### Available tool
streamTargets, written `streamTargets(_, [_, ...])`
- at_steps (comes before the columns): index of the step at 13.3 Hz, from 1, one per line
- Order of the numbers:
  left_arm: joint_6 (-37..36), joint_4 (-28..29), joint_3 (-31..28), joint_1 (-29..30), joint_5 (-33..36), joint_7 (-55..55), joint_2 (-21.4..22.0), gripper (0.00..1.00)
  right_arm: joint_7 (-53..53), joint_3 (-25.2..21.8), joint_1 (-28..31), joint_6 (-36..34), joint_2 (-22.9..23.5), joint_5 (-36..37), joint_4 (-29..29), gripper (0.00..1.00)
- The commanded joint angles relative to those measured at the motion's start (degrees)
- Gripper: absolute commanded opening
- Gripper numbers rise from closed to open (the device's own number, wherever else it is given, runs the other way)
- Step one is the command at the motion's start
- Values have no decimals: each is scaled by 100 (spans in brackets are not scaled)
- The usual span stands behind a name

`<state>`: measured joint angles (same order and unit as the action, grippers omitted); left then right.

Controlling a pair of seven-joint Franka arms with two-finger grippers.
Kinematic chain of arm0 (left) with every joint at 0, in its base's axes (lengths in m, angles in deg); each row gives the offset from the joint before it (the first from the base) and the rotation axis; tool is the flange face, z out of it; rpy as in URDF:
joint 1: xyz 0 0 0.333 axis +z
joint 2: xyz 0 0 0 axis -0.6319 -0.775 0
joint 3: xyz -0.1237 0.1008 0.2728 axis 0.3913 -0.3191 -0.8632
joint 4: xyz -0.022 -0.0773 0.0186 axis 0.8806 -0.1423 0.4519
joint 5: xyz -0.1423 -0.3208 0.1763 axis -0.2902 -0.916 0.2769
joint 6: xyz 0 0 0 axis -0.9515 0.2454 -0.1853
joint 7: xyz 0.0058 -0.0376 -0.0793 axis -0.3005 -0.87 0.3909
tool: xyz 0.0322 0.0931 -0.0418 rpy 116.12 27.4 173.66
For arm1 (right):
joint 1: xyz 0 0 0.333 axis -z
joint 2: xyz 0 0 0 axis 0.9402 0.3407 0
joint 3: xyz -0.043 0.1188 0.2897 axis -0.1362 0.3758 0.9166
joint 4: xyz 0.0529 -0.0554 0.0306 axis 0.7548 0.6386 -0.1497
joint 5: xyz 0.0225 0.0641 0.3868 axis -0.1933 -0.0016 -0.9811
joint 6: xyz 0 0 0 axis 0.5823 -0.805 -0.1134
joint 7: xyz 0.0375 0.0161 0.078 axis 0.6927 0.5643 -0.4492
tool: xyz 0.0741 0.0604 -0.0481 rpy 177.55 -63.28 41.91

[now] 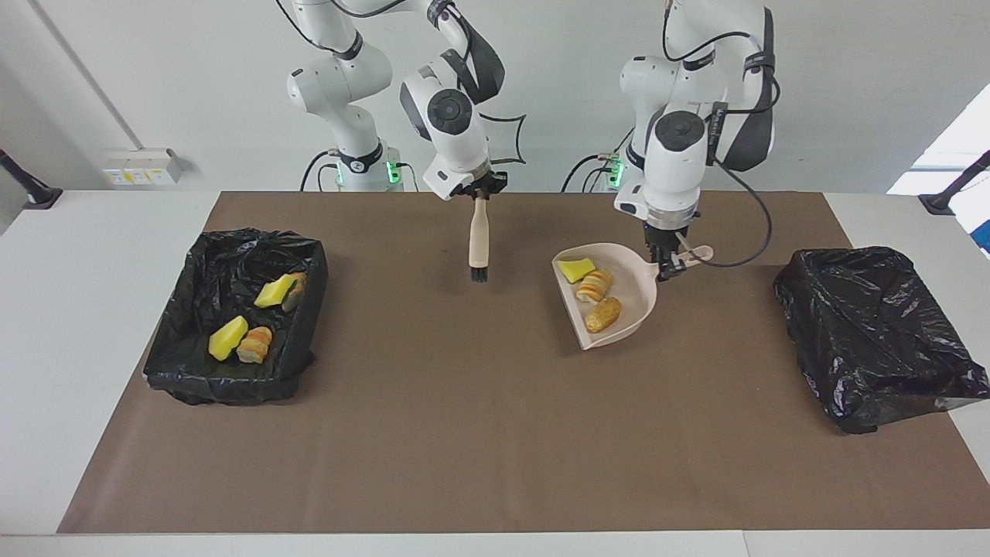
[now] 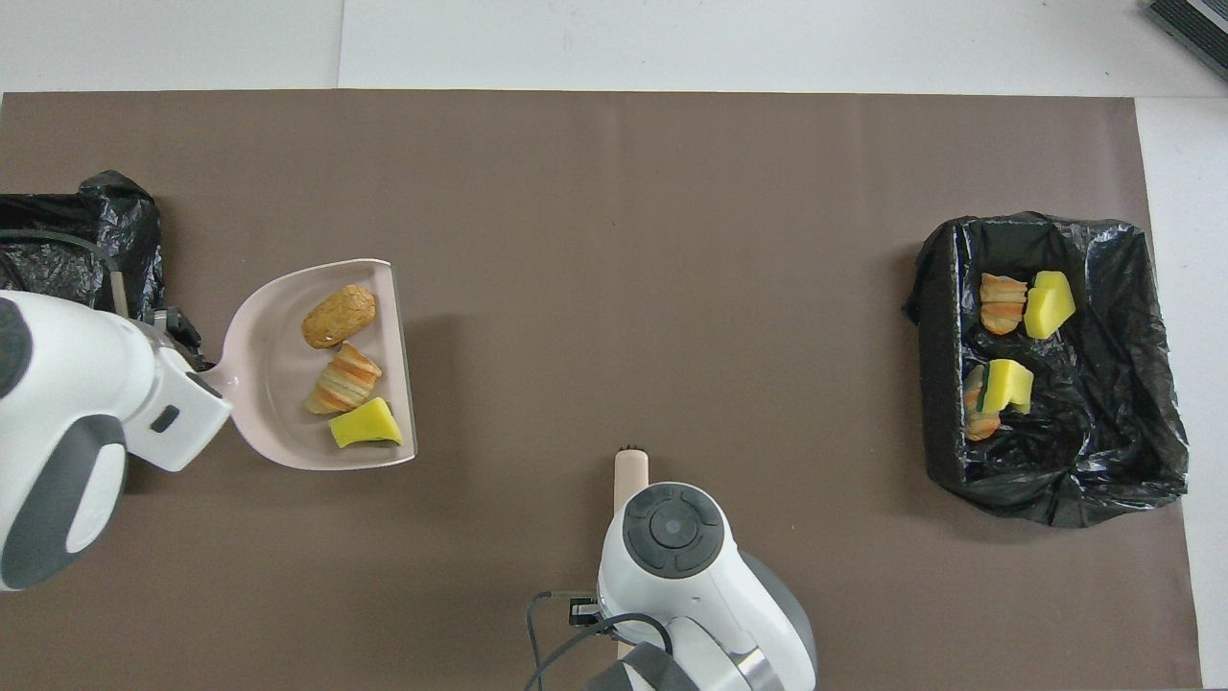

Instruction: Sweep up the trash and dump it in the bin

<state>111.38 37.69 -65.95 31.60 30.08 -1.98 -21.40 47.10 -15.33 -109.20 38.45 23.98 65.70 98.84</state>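
White desk [image 1: 93, 325], brown mat [image 1: 479, 433] spread over most of it, black-lined bin [image 1: 182, 371] holding scraps at the right arm's end, second black-lined bin [image 1: 874, 333] at the left arm's end

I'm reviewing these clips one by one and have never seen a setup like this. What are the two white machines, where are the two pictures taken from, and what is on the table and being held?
These are two robot arms with two-fingered hands at a table covered by a brown mat. One picture faces them from across the table; the other looks down from above their own end.

The left gripper is shut on the handle of a beige dustpan, raised in the air. In it lie three scraps of trash: a yellow sponge piece and two bread-like lumps.

The right gripper is shut on a beige brush, which hangs bristles down over the mat.

A black-lined bin at the right arm's end holds more scraps. Another black-lined bin sits at the left arm's end; I see nothing in it.
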Motion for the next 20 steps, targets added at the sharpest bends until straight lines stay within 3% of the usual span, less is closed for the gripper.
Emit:
streamTargets(1, [-59, -373, 35, 853, -23, -750, -136, 0, -25, 10, 0, 72, -77, 34, 203, 0])
streamTargets(7, [-155, -1453, 34, 2102, -497, -2614, -601, 0, -209, 10, 26, 291, -16, -62, 247, 0])
streamTargets(8, [-225, -1716, 34, 2252, -506, -2790, -681, 0, -254, 2, 35, 422, 2, -228, 256, 3])
streamTargets(10, [-331, -2261, 34, 2778, -489, -3202, -996, 0, -543, 2, 70, 503, 46, -300, 247, 22])
streamTargets(12, [-331, -2911, 17, 3209, -427, -3643, -1330, 0, -588, 2, 88, 468, 46, -300, 282, 26])
streamTargets(15, [-60, -3693, 8, 3519, 185, -4257, -1936, 0, -614, 2, 123, 512, 99, -300, 370, 28])
streamTargets(17, [379, -3749, 8, 3432, 1192, -4233, -2096, 0, -615, 2, 158, 520, 134, -300, 326, 33])
streamTargets(18, [503, -3679, 17, 3396, 1843, -3989, -2123, 0, -614, 2, 158, 520, 151, -300, 300, 38])
streamTargets(19, [504, -3496, 8, 3292, 2275, -3404, -2105, 0, -623, -7, 158, 512, 178, -300, 282, 53])
streamTargets(20, [486, -3363, 8, 3238, 2480, -2945, -2071, 0, -641, -7, 167, 520, 187, -291, 239, 85])
